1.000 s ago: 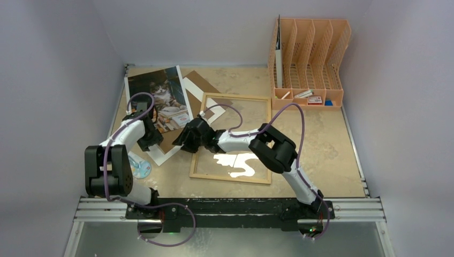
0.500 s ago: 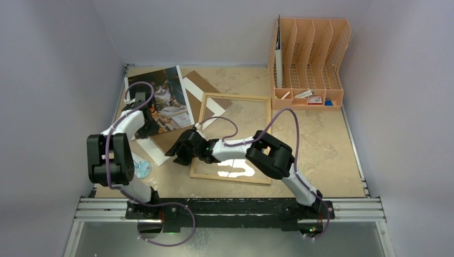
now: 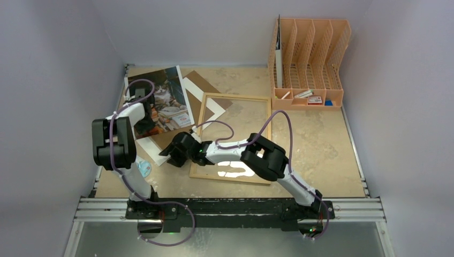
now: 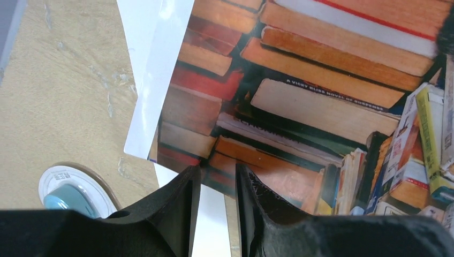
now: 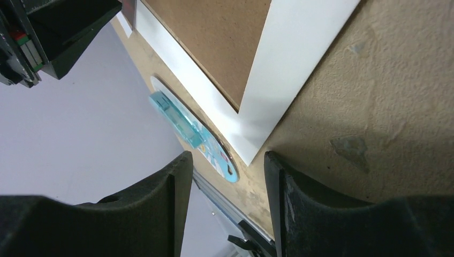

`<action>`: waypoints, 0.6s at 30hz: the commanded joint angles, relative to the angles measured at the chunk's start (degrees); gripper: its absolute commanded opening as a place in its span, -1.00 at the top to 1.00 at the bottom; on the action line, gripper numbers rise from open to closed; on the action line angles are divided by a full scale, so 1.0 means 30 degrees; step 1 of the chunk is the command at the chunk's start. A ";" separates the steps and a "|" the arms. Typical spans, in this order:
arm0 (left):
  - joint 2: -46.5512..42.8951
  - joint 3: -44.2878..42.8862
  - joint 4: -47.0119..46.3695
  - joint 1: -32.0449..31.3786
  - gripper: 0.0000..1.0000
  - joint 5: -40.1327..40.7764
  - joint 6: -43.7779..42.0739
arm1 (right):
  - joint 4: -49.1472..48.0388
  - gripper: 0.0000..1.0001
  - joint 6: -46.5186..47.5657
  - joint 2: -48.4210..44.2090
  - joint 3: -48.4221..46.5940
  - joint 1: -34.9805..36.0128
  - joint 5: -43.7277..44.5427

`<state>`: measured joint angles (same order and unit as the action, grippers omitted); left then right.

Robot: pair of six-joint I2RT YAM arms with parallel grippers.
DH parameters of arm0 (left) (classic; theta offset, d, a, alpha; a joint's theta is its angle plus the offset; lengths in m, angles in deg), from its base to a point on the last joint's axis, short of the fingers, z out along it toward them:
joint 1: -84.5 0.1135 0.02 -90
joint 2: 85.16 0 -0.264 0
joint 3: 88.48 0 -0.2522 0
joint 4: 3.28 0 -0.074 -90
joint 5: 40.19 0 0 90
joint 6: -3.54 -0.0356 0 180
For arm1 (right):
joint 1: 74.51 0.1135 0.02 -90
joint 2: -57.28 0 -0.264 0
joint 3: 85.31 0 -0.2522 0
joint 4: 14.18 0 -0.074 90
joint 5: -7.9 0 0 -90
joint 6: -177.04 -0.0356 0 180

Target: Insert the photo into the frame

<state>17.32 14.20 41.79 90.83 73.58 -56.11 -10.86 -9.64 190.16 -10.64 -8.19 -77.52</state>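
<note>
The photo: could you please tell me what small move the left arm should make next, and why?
Probably close the left fingers on the photo. Its edge shows in the narrow gap between them, they look not yet pinched shut, and the frame lies apart to the right.

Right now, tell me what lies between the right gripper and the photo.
Between right gripper and photo: white mat and brown fibreboard backing, shown in the top view.
</note>
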 commanded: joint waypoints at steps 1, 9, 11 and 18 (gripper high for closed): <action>0.1470 -0.1065 0.1747 0.0205 0.33 0.0757 -0.0603 | 0.1808 -0.10 -0.0160 0.0642 -0.0069 -0.0019 0.1493; 0.2319 -0.1214 0.2520 0.0263 0.34 0.0573 -0.0258 | -0.2839 -0.07 0.0846 0.0698 0.1255 0.0023 0.1956; 0.2421 -0.1149 0.2569 0.0288 0.35 0.0501 -0.0245 | -0.4282 -0.06 0.1144 0.0707 0.1697 0.0025 0.1678; 0.2689 -0.1546 0.3016 0.0336 0.38 0.0471 -0.0419 | -1.0116 -0.07 0.2843 0.0507 0.3660 0.0027 0.1412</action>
<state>21.30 9.09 46.33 90.83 75.64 -56.72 -30.12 -5.77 190.94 -2.88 -8.03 -75.64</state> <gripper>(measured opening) 0.319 0.535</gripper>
